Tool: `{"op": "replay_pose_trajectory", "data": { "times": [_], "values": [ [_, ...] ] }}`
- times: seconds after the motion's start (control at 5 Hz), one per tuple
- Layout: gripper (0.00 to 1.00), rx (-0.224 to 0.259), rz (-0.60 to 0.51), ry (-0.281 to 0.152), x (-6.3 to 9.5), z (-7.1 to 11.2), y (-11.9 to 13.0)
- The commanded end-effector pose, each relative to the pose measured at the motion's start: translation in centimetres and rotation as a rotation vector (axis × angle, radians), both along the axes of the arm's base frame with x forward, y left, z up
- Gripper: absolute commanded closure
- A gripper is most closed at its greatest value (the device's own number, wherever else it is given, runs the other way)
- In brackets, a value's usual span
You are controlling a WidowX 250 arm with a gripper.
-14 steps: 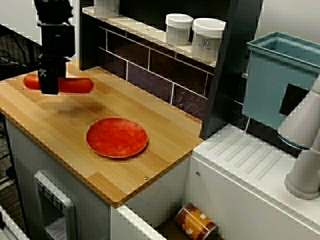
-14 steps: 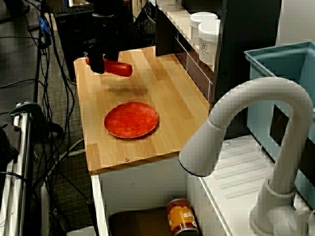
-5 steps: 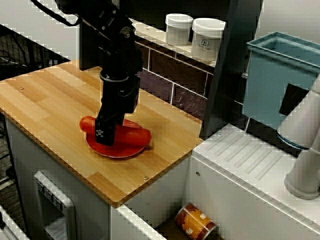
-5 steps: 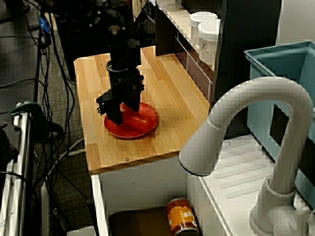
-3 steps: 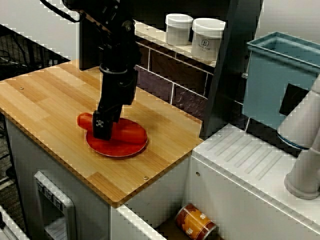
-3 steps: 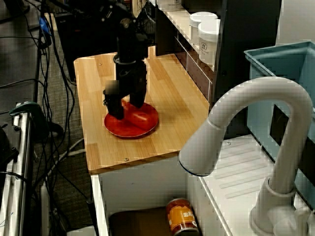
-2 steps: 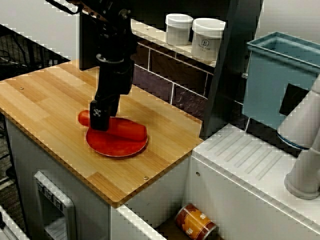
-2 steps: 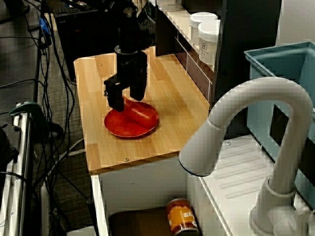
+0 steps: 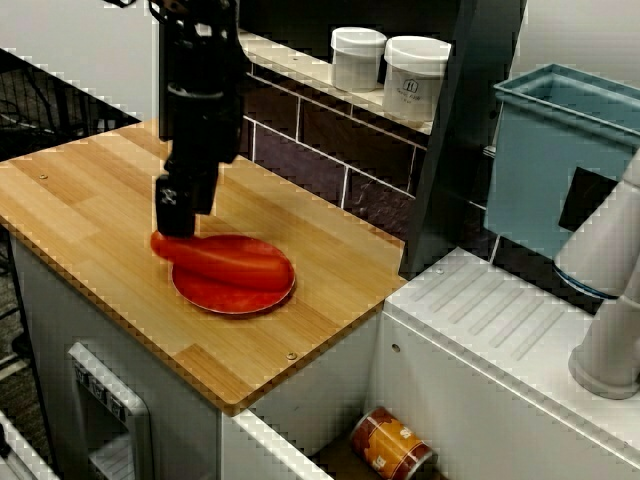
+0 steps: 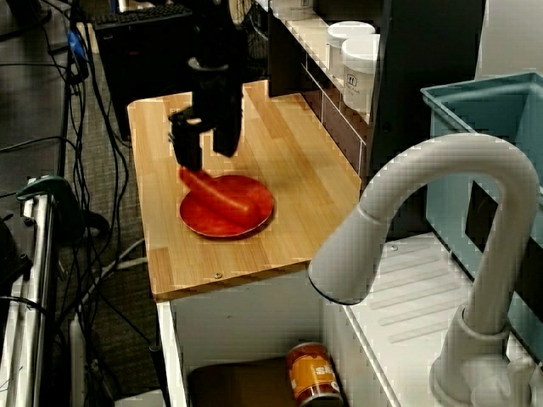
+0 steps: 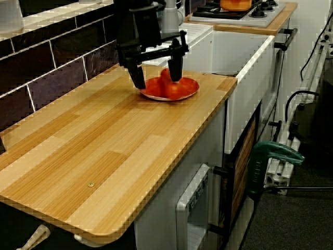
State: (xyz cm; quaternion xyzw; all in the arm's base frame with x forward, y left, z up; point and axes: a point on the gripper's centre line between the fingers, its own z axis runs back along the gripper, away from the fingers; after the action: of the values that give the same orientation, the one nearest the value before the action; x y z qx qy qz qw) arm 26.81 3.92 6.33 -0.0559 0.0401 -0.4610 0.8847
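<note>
Claw (image 11: 158, 80) released, jaws spread just above sausage (image 9: 225, 262) overhanging plate (image 9: 228, 298) rim, inboard of counter (image 9: 90, 190) edges.

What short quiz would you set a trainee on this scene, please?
1. True or false: the claw is shut on the sausage.
2. Where does the sausage lie? A) on the plate; B) on the shelf; C) in the bin.
3. What colour is the plate?
Key: 1 false, the claw is open just above the sausage; 2 A; 3 red.
</note>
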Motion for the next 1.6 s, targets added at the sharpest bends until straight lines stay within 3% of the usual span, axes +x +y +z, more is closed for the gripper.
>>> {"op": "replay_pose_trajectory", "data": {
  "times": [0.0,0.2,0.6,0.8,1.4],
  "values": [
    [0.00,-0.015,-0.007,-0.062,-0.1,2.7,1.6],
    [0.00,-0.004,-0.027,-0.069,-0.5,3.1,1.1],
    [0.00,-0.032,-0.063,-0.050,-0.7,3.8,-0.1],
    [0.00,-0.033,-0.079,-0.080,-1.5,4.3,-0.9],
    [0.00,0.008,-0.069,-0.138,-2.4,1.4,-3.7]
  ]
}}
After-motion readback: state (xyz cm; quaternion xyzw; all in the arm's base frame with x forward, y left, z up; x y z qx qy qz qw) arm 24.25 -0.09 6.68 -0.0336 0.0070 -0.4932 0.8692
